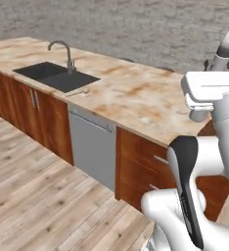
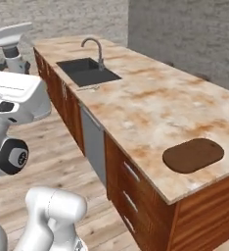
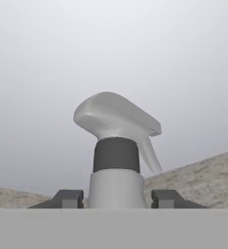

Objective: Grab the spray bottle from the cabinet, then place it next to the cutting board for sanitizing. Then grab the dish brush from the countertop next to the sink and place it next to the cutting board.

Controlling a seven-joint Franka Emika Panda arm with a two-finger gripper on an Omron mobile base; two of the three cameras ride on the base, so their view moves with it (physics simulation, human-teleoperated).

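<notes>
Left base view: the countertop (image 1: pixel 136 93) runs from 9 to 3 o'clock; the sink (image 1: pixel 57 76) sits at 10 o'clock, the dish brush (image 1: pixel 78 91) just beside its near corner.
Right base view: the cutting board (image 2: pixel 193 155) lies at 4 o'clock; sink at 11 o'clock.
Hand view: the gripper (image 3: pixel 116 199) clasps the spray bottle (image 3: pixel 117 146) between both fingertips, nozzle toward 3 o'clock.

Upright spray bottle (image 3: pixel 117 160) between fingers (image 3: pixel 67 198).
</notes>
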